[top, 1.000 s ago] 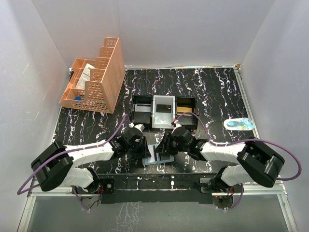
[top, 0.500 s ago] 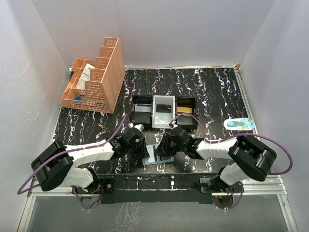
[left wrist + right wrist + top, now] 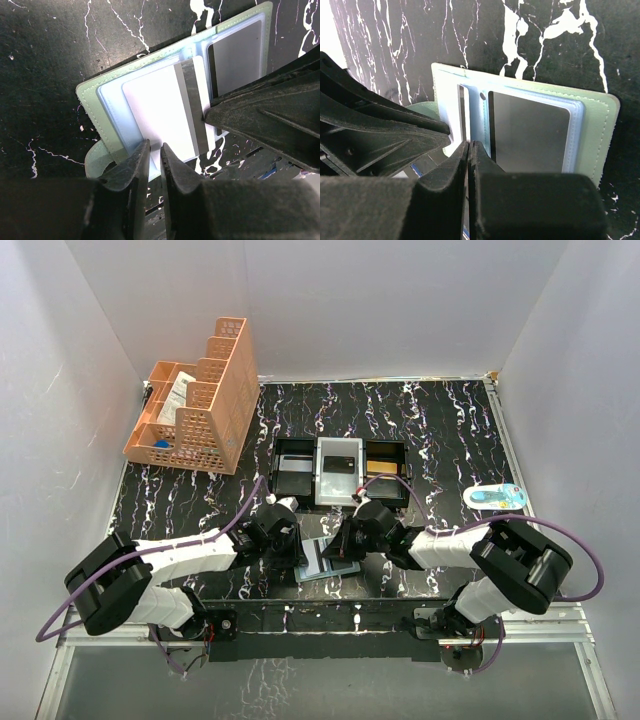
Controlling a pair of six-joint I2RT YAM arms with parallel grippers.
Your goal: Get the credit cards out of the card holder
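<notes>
- Grey-green card holder (image 3: 322,566) lies open at the bench's (image 3: 450,430) near middle; both arms reach low and inward, meeting over it.
- Left wrist: left end effector (image 3: 155,148) nearly closed astride the holder's edge, grip unclear; white striped card (image 3: 155,115) protrudes.
- Right wrist: right end effector (image 3: 469,146) closed at that card's edge; grey card (image 3: 530,132) pocketed.

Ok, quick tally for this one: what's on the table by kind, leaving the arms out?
card holder: 1
cards showing in it: 2, the white striped card and the grey card
three-compartment tray: 1
orange lattice organiser: 1
blue-and-white oval item: 1
Total: 6
What lies inside the tray and the organiser is too small to count.
</notes>
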